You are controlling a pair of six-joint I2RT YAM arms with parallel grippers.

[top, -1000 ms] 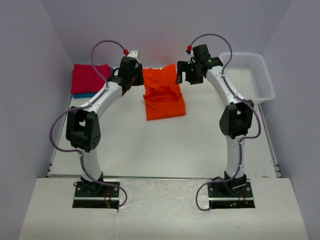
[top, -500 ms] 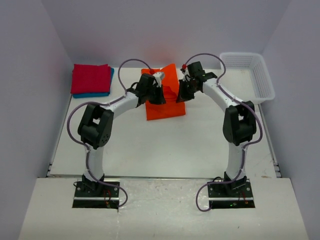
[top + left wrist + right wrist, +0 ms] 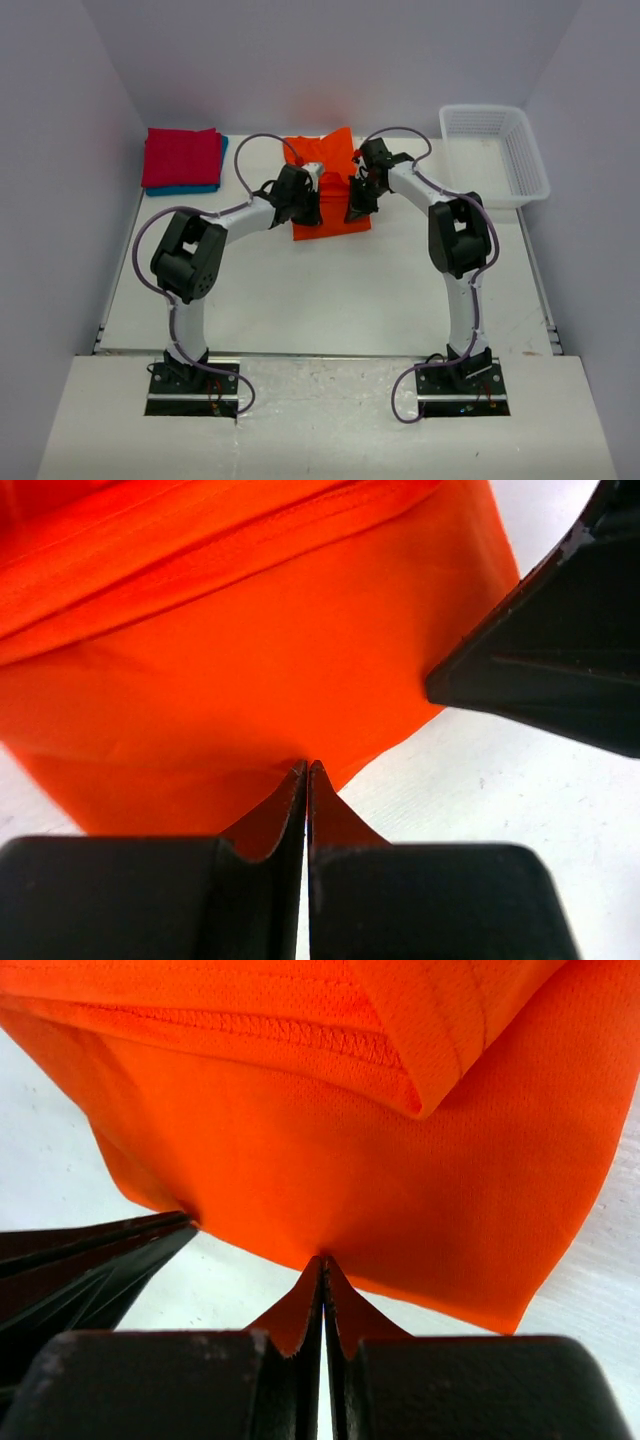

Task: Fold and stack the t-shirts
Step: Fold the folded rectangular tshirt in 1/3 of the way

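I count three tees and one basket. Far left, red tee (image 3: 181, 155) stacked on blue tee (image 3: 190, 190). Mid tabletop (image 3: 330, 290), orange tee (image 3: 322, 160), partly folded, long axis near-to-far. Left fingers (image 3: 150, 890) and right fingers (image 3: 450, 1380) both shut empty over its cloth, one each side. Basket (image 3: 495, 150) far right.
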